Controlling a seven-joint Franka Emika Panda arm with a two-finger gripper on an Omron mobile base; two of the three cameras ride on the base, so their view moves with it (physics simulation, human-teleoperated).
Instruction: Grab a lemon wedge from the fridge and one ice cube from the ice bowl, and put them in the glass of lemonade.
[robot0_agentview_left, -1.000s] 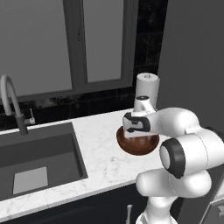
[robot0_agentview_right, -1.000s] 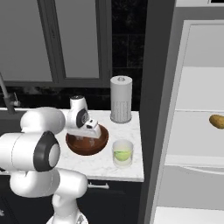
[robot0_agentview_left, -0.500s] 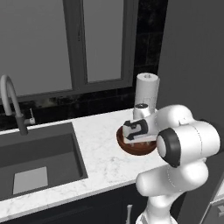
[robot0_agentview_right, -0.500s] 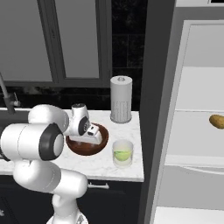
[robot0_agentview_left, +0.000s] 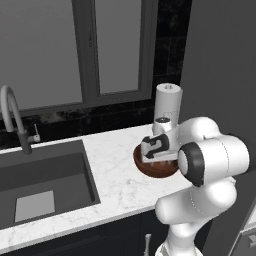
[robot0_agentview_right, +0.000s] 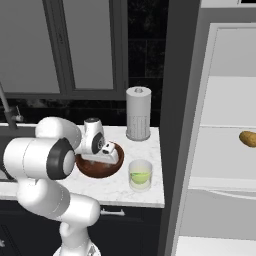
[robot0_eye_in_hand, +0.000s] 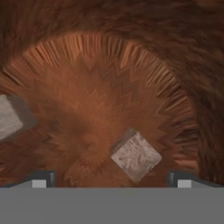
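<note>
Reddish-brown wood of the ice bowl (robot0_eye_in_hand: 131, 65) spreads across the hand view, one ice cube (robot0_eye_in_hand: 136, 156) low at centre between the spread tips of the open, empty pincer (robot0_eye_in_hand: 111, 177), another ice cube (robot0_eye_in_hand: 8, 117) at the left edge. Right of the bowl, near the counter (robot0_agentview_right: 120, 187) edge, stands the glass of lemonade (robot0_agentview_right: 140, 174) holding a lemon wedge (robot0_agentview_right: 140, 177).

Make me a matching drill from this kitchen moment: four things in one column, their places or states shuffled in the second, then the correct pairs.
Things:
1. gripper
2. ice bowl
3. glass of lemonade
4. paper-towel roll

Places or states:
A. on the counter near its front edge, a lemon wedge already inside
B. upright at the back of the counter
C. open, low inside the bowl, one ice cube between its fingertips
D. reddish-brown, just left of the glass in the right base view

Pairs: 1-C, 2-D, 3-A, 4-B
</note>
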